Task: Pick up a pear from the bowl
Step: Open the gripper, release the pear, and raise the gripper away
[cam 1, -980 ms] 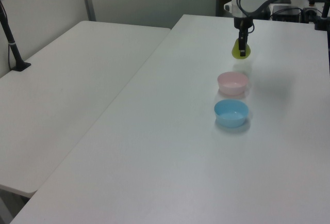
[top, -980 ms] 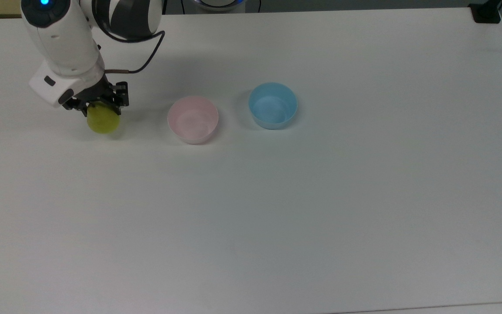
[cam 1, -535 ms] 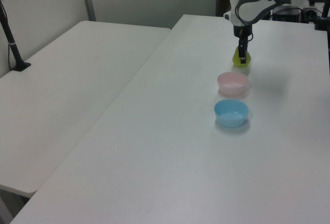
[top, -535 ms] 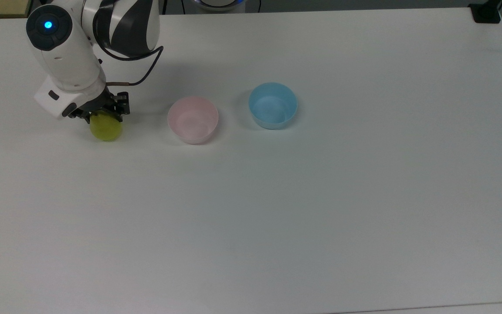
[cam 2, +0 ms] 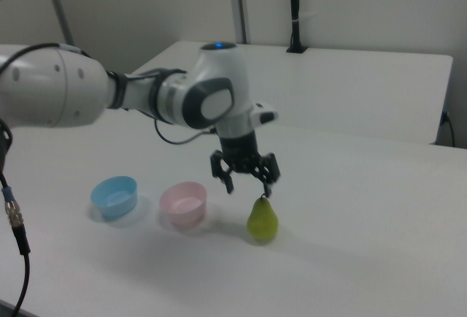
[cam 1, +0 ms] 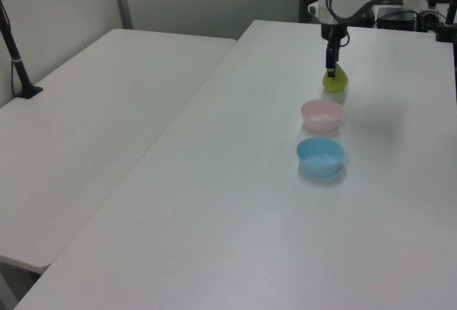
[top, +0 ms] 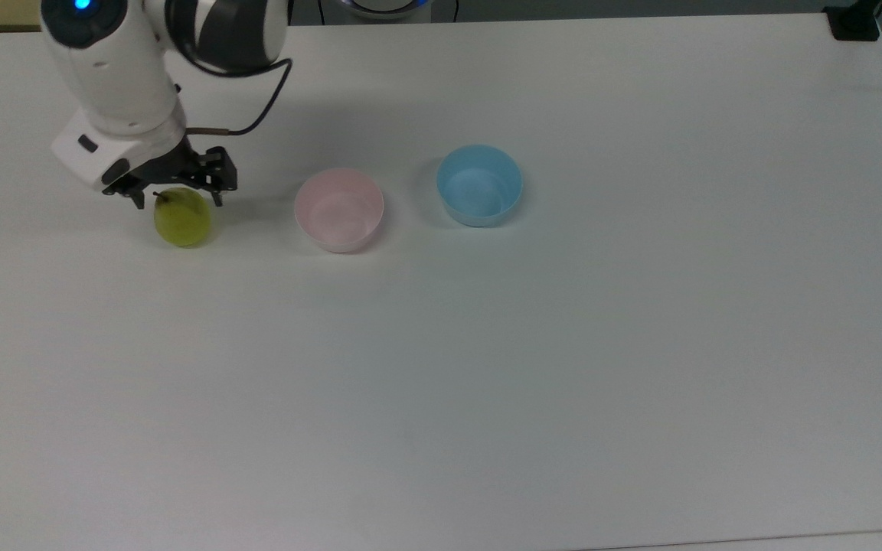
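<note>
Pear (top: 181,216) stands upright on the bench (top: 563,344), out of the pink bowl (top: 339,209) (now empty) and near it; tool (top: 174,200) released, fingers spread just above the stem, so nothing grips the fruit.

No readable text, label or number anywhere.

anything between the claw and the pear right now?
Nothing visible. The claw hangs open just above the pear, which stands upright on the table, outside the pink bowl. The gap between claw and stem is bare.
</note>
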You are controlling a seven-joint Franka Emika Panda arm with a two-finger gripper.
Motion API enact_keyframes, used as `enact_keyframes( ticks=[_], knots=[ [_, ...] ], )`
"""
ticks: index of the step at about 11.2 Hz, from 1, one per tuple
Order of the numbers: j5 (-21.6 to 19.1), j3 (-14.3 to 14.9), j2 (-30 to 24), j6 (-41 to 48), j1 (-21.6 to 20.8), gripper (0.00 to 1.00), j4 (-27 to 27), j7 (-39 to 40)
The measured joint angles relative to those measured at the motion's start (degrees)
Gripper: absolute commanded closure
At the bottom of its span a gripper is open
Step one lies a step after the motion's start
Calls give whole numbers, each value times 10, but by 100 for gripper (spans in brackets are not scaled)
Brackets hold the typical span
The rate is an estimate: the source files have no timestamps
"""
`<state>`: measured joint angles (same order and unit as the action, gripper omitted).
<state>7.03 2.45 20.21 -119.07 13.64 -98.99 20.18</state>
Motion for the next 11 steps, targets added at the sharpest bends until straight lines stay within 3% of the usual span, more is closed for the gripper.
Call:
enact_keyframes(
  ticks=[6, 11],
  knots=[
    [0, -5, -93, 106, -135, 0, 29, -179],
    [-2, -5, -168, 196, -190, 0, 29, -244]
  ],
)
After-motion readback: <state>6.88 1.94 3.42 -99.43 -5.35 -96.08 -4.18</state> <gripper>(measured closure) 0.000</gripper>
